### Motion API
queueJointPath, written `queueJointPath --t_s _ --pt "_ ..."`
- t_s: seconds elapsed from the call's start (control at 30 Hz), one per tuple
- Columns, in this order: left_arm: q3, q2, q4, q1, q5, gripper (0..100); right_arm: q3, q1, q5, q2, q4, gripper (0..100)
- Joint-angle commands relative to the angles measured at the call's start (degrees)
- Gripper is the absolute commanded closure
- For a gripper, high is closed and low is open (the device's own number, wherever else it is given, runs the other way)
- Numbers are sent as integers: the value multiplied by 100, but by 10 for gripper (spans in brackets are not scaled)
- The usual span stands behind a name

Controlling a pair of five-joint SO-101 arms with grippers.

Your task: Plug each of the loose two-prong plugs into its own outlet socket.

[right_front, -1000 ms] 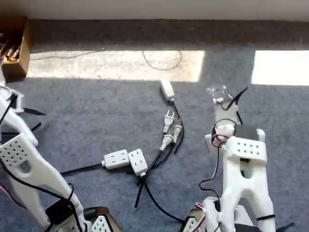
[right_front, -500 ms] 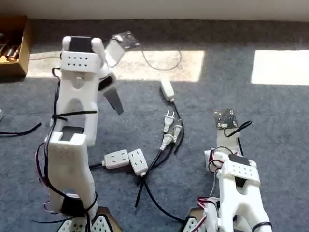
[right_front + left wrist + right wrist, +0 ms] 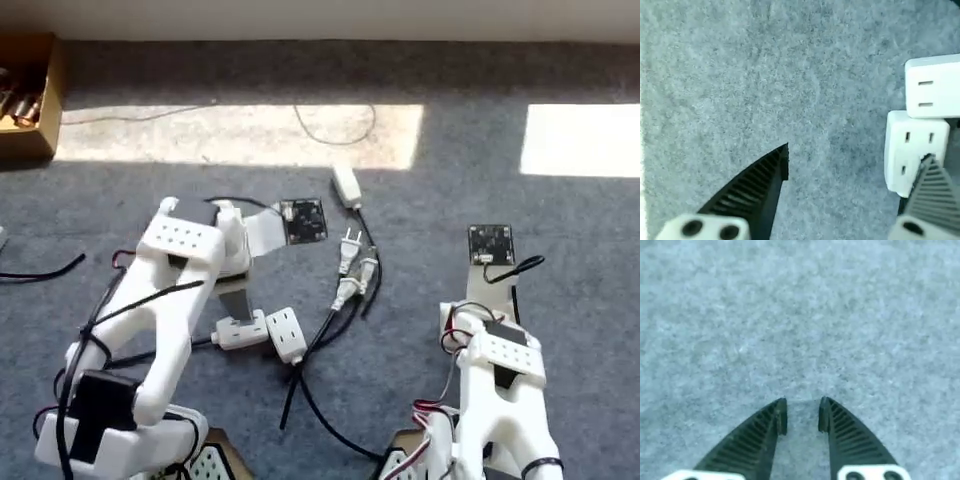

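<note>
High view: two white block outlet sockets (image 3: 243, 330) lie touching on grey carpet (image 3: 150, 200). White two-prong plugs on black cords (image 3: 349, 246) lie loose near them, unplugged. The left arm (image 3: 175, 290) hangs over the sockets.

Left wrist view: left gripper (image 3: 856, 156) spread wide, holding nothing, sockets beside one finger.

Right wrist view: right gripper (image 3: 802, 415) at a narrow gap, nothing held, over carpet.
</note>
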Motion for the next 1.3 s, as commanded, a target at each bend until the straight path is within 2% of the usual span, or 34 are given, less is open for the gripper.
queueJointPath --t_s 0.0,0.17,0.33,0.5,0.63,0.73,0.8,0.9,0.97,1.1,1.2,1.27 --pt "637 -277 -703 145 62 603 -13 57 -9 -136 -119 875" --pt "189 716 -1204 470 826 603 -13 57 -18 -136 -119 875" --pt "-1464 2193 -1090 1068 1556 604 -31 57 -9 66 -127 875" --pt "-3222 3459 -211 1437 1758 604 -338 57 -26 787 -136 875" --pt "-4602 4066 378 1332 2101 604 -655 75 -44 1253 -101 875" --pt "-5525 4092 1538 1121 2066 604 -778 84 -44 1323 66 875" --pt "-5859 4057 2576 1077 1679 604 -787 84 -44 1323 75 875" --pt "-5930 3776 3798 1165 1415 611 -787 92 -53 1323 75 875" --pt "-5903 3468 4053 1182 1415 626 -787 92 -53 1323 75 875" --pt "-5358 2686 4185 1209 1389 627 -778 92 -53 1323 75 875" --pt "-4382 2202 4141 1191 1064 627 -760 92 -53 1323 92 875" --pt "-3644 1921 3833 1121 932 628 -752 92 -44 1323 92 875"
